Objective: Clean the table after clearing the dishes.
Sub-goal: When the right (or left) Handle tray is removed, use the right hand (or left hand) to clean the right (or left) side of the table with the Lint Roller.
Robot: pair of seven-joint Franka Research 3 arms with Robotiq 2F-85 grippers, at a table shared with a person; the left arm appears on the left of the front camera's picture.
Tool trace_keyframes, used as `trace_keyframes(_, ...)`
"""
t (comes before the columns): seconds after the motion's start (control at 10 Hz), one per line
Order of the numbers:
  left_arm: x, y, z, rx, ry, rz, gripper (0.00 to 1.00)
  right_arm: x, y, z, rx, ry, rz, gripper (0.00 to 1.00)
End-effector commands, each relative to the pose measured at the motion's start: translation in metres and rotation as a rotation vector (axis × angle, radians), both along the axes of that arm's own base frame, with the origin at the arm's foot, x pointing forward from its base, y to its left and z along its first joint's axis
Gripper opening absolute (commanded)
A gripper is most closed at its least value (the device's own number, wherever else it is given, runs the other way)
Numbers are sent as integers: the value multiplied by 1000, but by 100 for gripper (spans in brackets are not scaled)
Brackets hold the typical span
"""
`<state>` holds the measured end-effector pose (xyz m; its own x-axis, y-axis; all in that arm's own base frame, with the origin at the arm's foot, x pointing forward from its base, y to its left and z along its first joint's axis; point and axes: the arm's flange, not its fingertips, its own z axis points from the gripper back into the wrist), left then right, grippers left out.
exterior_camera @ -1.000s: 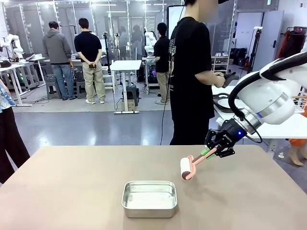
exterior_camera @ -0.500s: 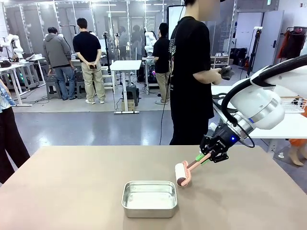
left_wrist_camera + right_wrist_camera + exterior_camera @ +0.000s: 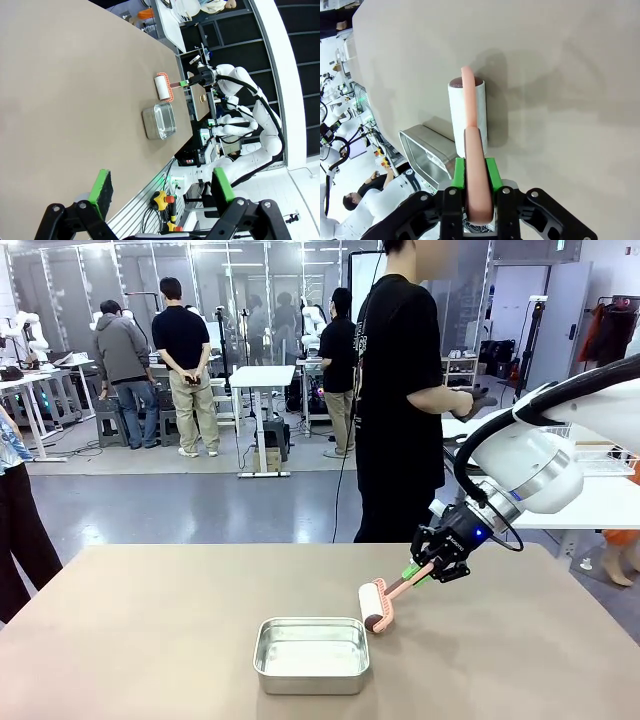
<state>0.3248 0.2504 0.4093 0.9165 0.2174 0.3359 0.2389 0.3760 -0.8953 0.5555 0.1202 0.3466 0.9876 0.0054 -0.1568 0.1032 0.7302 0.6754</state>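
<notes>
On the beige-brown table (image 3: 150, 640) my right gripper (image 3: 428, 565) is shut on the pink handle of a lint roller (image 3: 376, 605). Its white roll rests on the tabletop just right of a steel pan (image 3: 311, 654). The right wrist view looks down the pink handle (image 3: 472, 170), clamped between the green pads, to the roll (image 3: 467, 112) pressed on the table (image 3: 560, 75). In the left wrist view my left gripper (image 3: 162, 192) hangs open above the table (image 3: 65, 100), with nothing between its fingers, far from the roller (image 3: 163, 88). Apart from the pan, no dishes are on the beige-brown table.
The rectangular steel pan (image 3: 160, 121) sits near the table's front middle, its corner (image 3: 427, 150) close beside the roller. A person in black (image 3: 400, 400) stands at the far edge beside a white-topped side table (image 3: 600, 502). Other people stand farther back.
My right gripper has moved left and down toward the pan, bringing the roller from slightly above the table onto its surface. The left gripper stays open.
</notes>
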Motion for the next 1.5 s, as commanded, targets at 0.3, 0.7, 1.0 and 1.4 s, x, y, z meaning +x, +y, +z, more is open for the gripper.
trace_keyframes(0.3,-3,0,4,4,14,7,100,-7,-28,-16,-89,-71,-18,13)
trace_keyframes(0.7,-3,0,4,4,14,7,100,-25,-81,-13,-324,-193,-90,13)
trace_keyframes(1.0,-3,0,4,4,14,7,100,-32,-103,-5,-478,-270,-119,13)
trace_keyframes(1.4,-3,0,4,4,14,7,100,-39,-112,-3,-718,-311,-100,13)
